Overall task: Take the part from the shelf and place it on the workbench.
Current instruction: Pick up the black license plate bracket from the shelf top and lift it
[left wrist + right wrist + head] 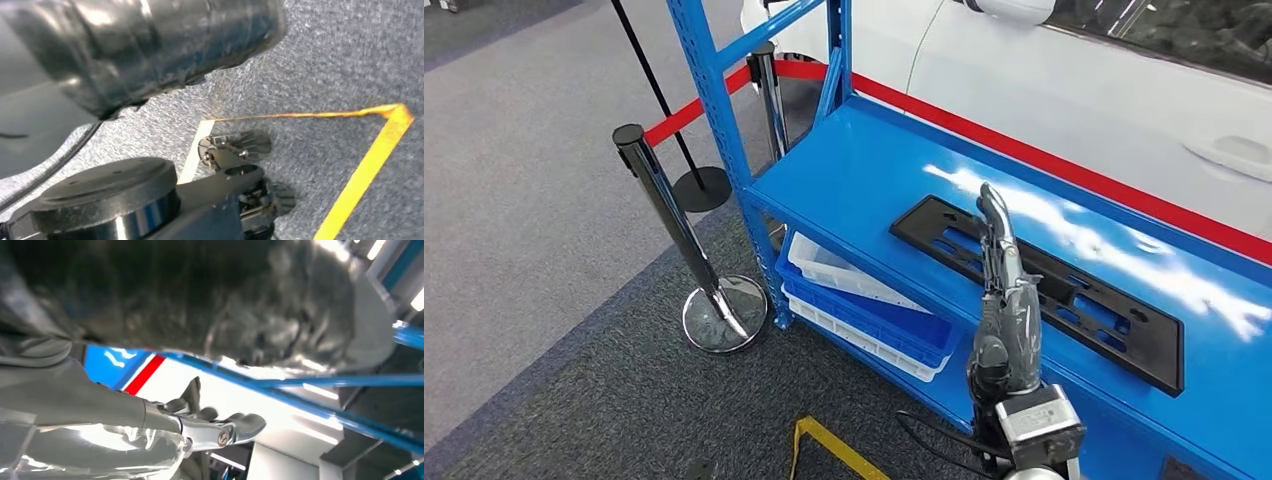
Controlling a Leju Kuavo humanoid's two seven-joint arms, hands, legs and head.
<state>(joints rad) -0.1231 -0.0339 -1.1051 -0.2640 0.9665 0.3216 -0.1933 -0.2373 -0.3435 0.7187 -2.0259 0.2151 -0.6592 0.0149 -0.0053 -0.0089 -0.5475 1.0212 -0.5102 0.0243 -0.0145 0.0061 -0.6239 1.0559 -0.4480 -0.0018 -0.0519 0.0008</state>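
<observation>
The part is a long black flat frame (1114,315) lying on the blue shelf board (864,170). My right hand (1009,300) rises from below in front of the frame's near long edge. Its fingers are stretched out straight and hold nothing, and their tips overlap the frame's left portion in the picture. The right wrist view shows those fingers (210,425) apart and empty against blue shelf beams. My left arm hangs down. In its wrist view a blurred grey bulk of the left hand (150,50) hangs above grey carpet, with its fingers in view.
Blue and white trays (864,305) sit on the lower shelf level. Two chrome posts (679,230) with a red belt stand left of the shelf. A white car (1074,90) is behind the shelf. Yellow tape (834,450) marks the carpet near my feet.
</observation>
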